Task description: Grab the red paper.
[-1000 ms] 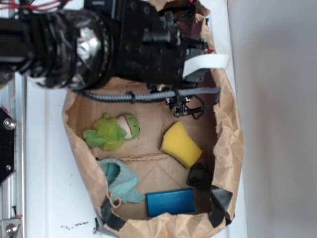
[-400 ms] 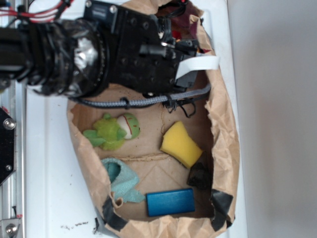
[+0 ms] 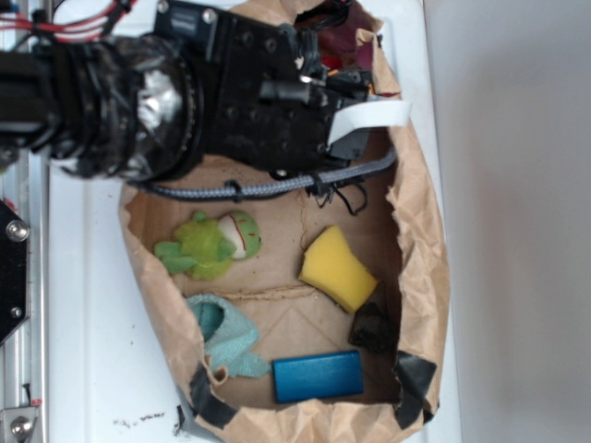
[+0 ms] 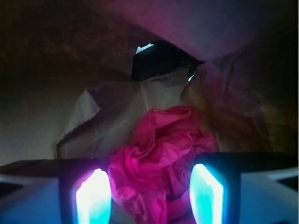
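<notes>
At the far end of the brown paper bag (image 3: 420, 240), which lies on its side on the white worktop (image 3: 88, 305) with its upper wall cut away, the red paper (image 4: 161, 158) sits crumpled against the bag's end wall. In the exterior view only a dark red scrap of it (image 3: 353, 44) shows past the black arm, which hides the rest. The arm reaches in over the bag's side wall, probably because that corner allows no other approach. The end effector (image 4: 149, 193) is spread, its two fingers (image 4: 93, 196) on either side of the wad; the near folds lie between them. Whether the pads already touch the paper is hard to say in the dim wrist view. Nothing looks gripped yet. The yellow sponge (image 3: 337, 269), green frog toy (image 3: 208, 245), teal cloth (image 3: 222, 334) and blue block (image 3: 317, 376) lie well apart from it.
</notes>
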Available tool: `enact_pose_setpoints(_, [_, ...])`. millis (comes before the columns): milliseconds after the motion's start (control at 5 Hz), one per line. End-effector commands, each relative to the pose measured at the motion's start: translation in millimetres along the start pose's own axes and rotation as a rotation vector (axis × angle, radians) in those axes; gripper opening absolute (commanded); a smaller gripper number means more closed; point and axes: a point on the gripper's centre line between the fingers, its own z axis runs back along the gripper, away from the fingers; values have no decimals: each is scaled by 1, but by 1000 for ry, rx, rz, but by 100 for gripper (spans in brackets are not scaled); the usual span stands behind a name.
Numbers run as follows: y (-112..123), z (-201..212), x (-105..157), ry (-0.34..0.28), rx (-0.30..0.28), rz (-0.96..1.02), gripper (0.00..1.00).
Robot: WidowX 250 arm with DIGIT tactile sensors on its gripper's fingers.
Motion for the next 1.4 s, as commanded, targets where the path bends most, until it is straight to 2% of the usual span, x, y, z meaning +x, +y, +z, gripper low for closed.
enact_pose_setpoints(0, [3,9,9,-25,-8,12,0])
enact_pose_setpoints(200, [1,17,7,-23,-51,6,0])
enact_pose_setpoints(600, [-9,60,9,-49,-191,-48,0])
enact_pose_setpoints(800, [-6,89,8,-48,-279,-57,0])
enact_pose_setpoints(1000, [-3,105,8,-52,-328,-62,0])
enact_pose_setpoints(1200, [-3,104,8,-48,-323,-67,0])
